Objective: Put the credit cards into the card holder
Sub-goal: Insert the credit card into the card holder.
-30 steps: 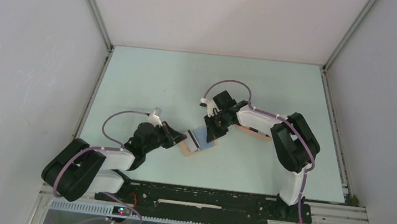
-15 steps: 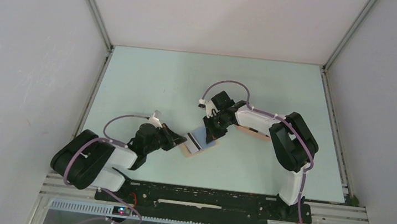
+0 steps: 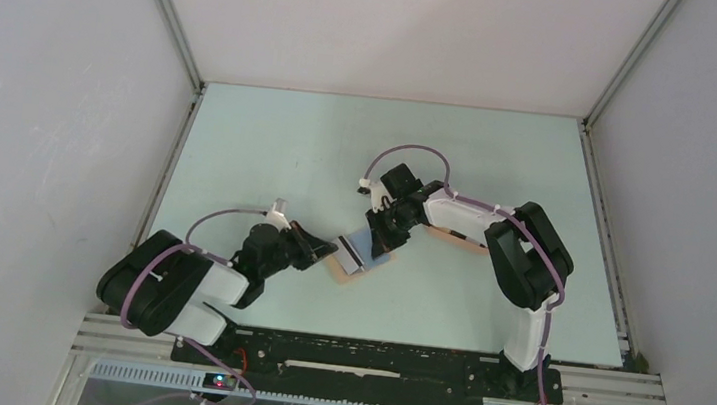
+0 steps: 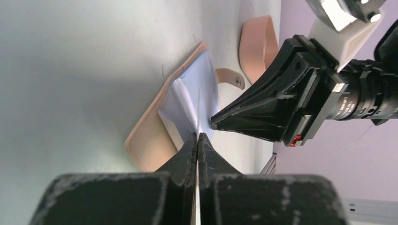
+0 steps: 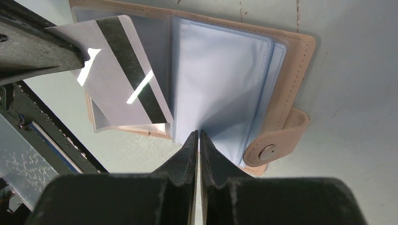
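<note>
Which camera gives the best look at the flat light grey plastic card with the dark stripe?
The right wrist view: the light grey plastic card shows face-on, stripe plain, over the open tan leather-like card holder. The left wrist view shows only its thin edge; the top view shows its face and stripe, but small.

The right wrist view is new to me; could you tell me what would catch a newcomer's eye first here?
The tan card holder lies open on the table between the two arms. The left hand pinches a grey card with a dark stripe, angled over the holder's left side. The right hand is closed on the edge of a clear sleeve inside it.
</note>
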Tool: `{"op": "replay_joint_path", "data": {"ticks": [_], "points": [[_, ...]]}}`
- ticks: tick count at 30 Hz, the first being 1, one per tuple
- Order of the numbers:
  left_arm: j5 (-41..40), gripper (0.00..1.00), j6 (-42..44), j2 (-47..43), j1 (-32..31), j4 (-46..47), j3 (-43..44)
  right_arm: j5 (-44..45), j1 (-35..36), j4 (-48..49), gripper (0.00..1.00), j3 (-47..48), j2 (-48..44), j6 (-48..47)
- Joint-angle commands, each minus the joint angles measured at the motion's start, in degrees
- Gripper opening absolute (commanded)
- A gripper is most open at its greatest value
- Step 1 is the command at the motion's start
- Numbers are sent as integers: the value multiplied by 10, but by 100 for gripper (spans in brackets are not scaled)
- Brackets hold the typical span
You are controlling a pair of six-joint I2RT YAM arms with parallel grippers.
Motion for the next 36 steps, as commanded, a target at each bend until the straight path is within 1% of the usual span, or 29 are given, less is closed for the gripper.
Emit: {"op": "replay_joint_path", "data": {"ticks": [1, 7, 15, 24, 36], "points": [[0, 0, -18, 3, 6, 44, -8, 7, 7, -5, 10, 18, 4, -5], [14, 0, -31, 42, 6, 82, -4, 8, 7, -5, 10, 19, 4, -6], [6, 0, -41, 105, 7, 140, -3, 8, 7, -6, 10, 20, 3, -6], [-3, 0, -41, 113, 7, 138, -19, 7, 8, -6, 10, 19, 5, -6], [6, 0, -51, 131, 6, 132, -16, 8, 8, -7, 10, 20, 5, -6]]}}
